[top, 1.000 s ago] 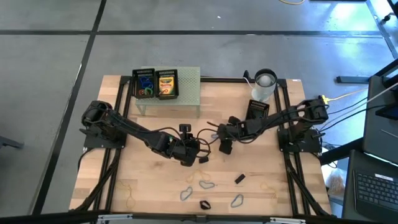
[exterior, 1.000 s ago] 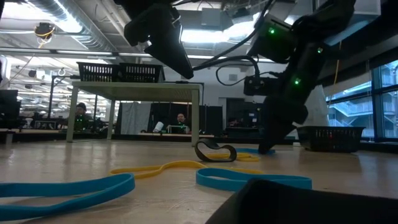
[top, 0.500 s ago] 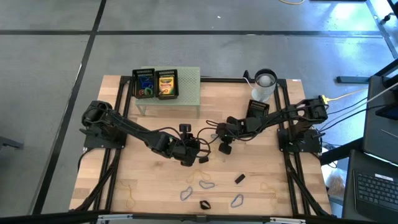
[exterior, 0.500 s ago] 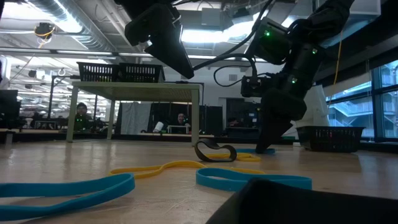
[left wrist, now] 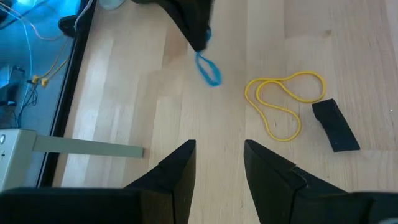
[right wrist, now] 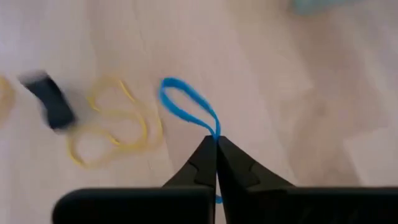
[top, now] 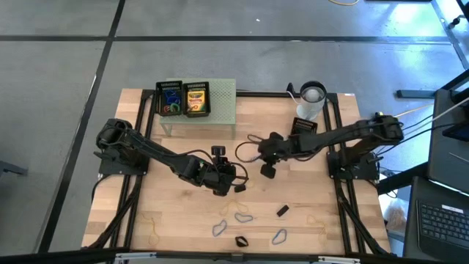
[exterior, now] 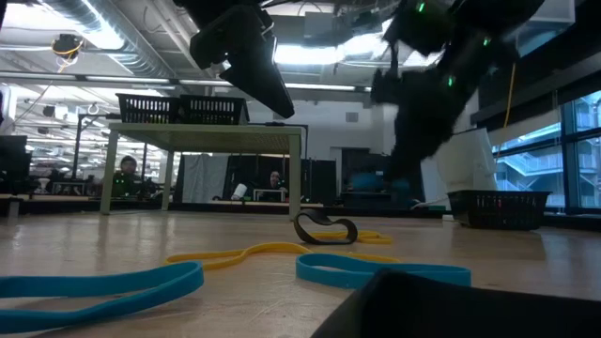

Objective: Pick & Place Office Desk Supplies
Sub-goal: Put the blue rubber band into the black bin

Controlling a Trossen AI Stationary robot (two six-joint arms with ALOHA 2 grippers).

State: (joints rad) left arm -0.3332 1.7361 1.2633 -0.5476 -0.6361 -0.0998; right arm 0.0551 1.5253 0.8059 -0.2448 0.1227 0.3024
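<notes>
My right gripper [right wrist: 216, 149] is shut on a blue loop [right wrist: 185, 104] above the middle of the table; the left wrist view shows that loop [left wrist: 209, 68] dangling under its dark fingers [left wrist: 194, 28]. My left gripper [left wrist: 217, 149] hovers open nearby, over bare wood, touching nothing. A yellow band [left wrist: 283, 102] and a small black clip [left wrist: 336, 124] lie flat on the table beside it. On the pale green stand [top: 222, 106] sit black baskets with a crayon box [top: 195, 99] and coloured loops [top: 171, 100]. My right gripper pinches one end of the blue loop [right wrist: 214, 132] between its two fingertips. The fingers slant down from the table's right side. The rest of the loop hangs slack below them, clear of the table.
Blue rubber bands [top: 243, 217] [top: 278, 236], a black clip [top: 281, 210] and tan rubber bands [top: 154, 233] lie near the front edge. A white cup [top: 311, 99] and a black basket [top: 303, 128] stand at the far right. Blue bands [exterior: 376, 272] lie close to the low camera.
My right gripper has risen from the table and tipped, moving slightly toward the far edge. The blue loop that lay at its fingertips has gone up with it, lifted clear of the wood.
</notes>
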